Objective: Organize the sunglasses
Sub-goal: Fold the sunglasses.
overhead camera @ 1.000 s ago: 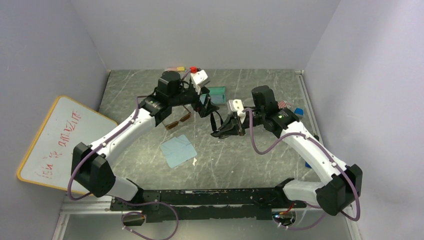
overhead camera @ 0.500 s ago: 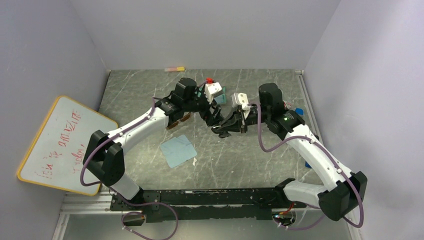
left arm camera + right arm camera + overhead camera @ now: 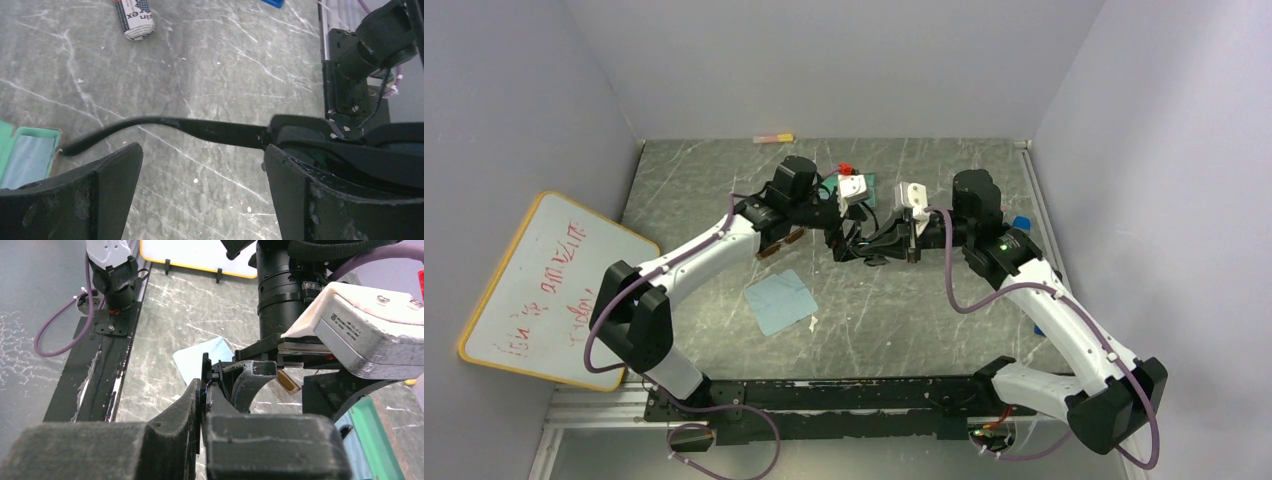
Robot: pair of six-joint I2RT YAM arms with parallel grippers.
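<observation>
Left arm nearer | my left gripper (image 3: 201,155) gapes wide | my right gripper (image 3: 206,385) pinches the black sunglasses (image 3: 220,133) just ahead | their temple (image 3: 150,121) lies crosswise, finger to finger, just beyond my left fingertips (image 3: 125,157).

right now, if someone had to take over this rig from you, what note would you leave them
Left claw: open, a temple of the black sunglasses lying crosswise just beyond its fingertips, not closed on it.
Right claw: shut on the black sunglasses, held above the table.
Amber sunglasses: lying on the table.
Green case: open on the table.
Done: black pair picked up.
Left: neither pair is put away. Probably fold and stow the black pair, then the amber pair.
</observation>
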